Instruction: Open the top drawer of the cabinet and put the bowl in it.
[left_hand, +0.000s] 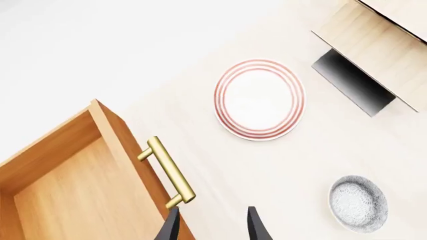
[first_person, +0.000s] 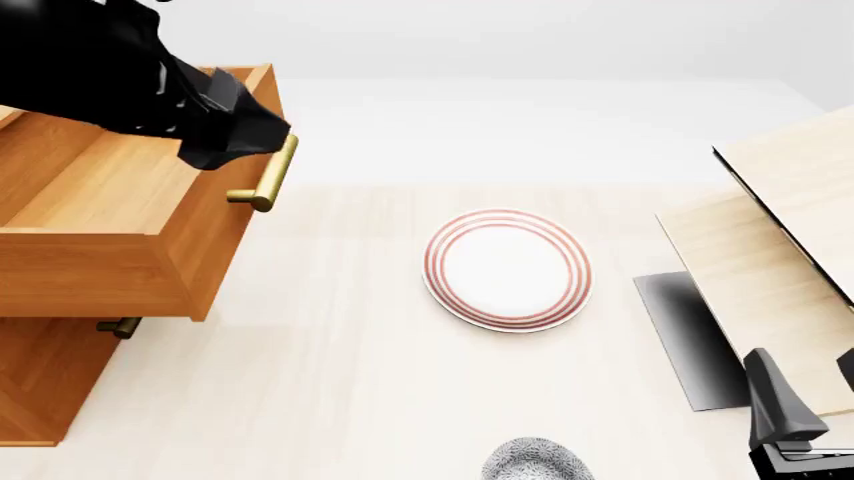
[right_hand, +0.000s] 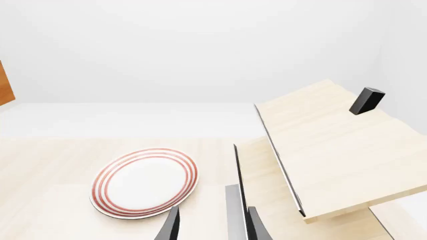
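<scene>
Top drawer (first_person: 107, 215) pulled out, handle (first_person: 271, 172) crosswise; left hand (left_hand: 213, 224) open, apparently empty.

Simulated tabletop: blank white backdrop, pale table (first_person: 400, 400).

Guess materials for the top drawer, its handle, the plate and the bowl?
Top drawer: orange-brown wood, matte, faint grain lines. Handle: brass-like metal, satin gold sheen. Plate: likely glazed ceramic, smooth white with red rings. Bowl: possibly speckled stoneware or ceramic, dense grey-white flecks; the render leaves it open.
</scene>
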